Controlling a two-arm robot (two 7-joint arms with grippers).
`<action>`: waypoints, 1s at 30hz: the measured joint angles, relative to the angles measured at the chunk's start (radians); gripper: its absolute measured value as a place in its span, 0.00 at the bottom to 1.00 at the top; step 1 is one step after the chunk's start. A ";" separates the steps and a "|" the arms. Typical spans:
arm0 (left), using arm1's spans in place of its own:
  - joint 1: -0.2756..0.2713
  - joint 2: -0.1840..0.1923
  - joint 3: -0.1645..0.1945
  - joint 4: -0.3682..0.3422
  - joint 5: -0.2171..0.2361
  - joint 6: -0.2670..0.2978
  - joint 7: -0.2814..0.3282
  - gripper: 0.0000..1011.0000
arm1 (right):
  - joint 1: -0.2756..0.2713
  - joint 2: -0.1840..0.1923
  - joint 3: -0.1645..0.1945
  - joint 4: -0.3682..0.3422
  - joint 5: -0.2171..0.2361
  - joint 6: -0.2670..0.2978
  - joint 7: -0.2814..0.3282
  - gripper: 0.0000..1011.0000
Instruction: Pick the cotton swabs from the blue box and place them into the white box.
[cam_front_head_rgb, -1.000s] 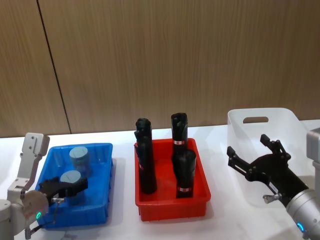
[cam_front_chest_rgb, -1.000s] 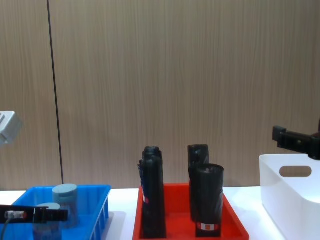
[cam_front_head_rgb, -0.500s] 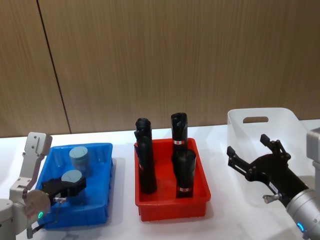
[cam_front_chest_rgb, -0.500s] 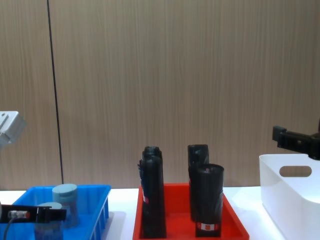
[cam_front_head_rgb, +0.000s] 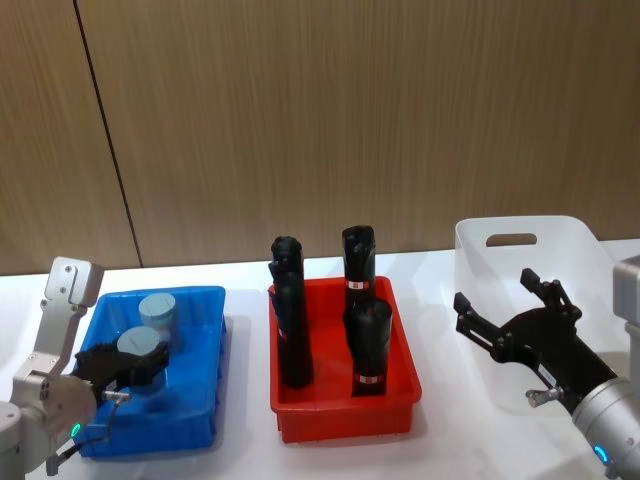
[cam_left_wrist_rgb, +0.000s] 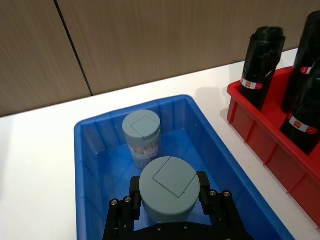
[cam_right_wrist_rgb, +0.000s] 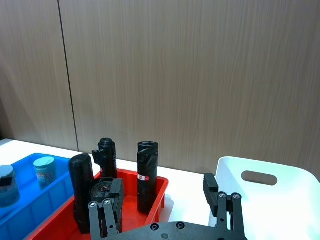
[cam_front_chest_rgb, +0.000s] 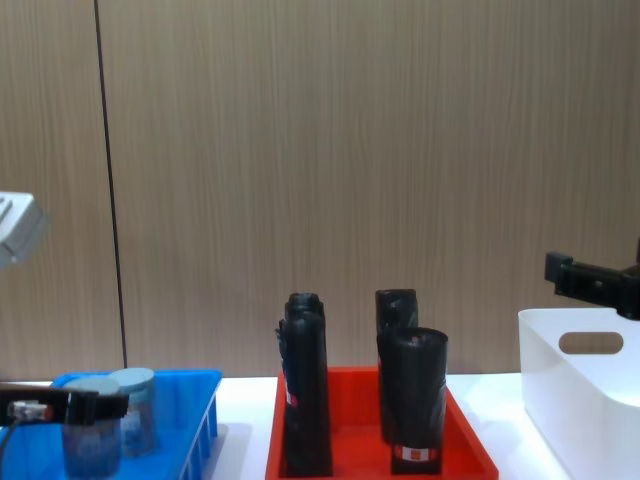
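Clamping a cotton swab jar inside the blue box: left gripper, pinched on its sides. Second jar just behind. Right gripper spread, by the white box.

I see a red tray sitting on the white table. Four black rolls stand upright inside the tray, two along its left side and two along its right. Behind the tray rises a wood-panelled wall.
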 joint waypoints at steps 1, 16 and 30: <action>0.010 0.006 -0.001 -0.020 0.005 -0.005 0.002 0.66 | 0.000 0.000 0.000 0.000 0.000 0.000 0.000 0.99; 0.103 0.082 -0.021 -0.227 0.055 -0.105 -0.063 0.66 | 0.000 0.000 0.000 0.000 0.000 0.000 0.000 0.99; 0.133 0.129 -0.034 -0.313 0.063 -0.205 -0.223 0.66 | 0.000 0.000 0.000 0.000 0.000 0.000 0.000 0.99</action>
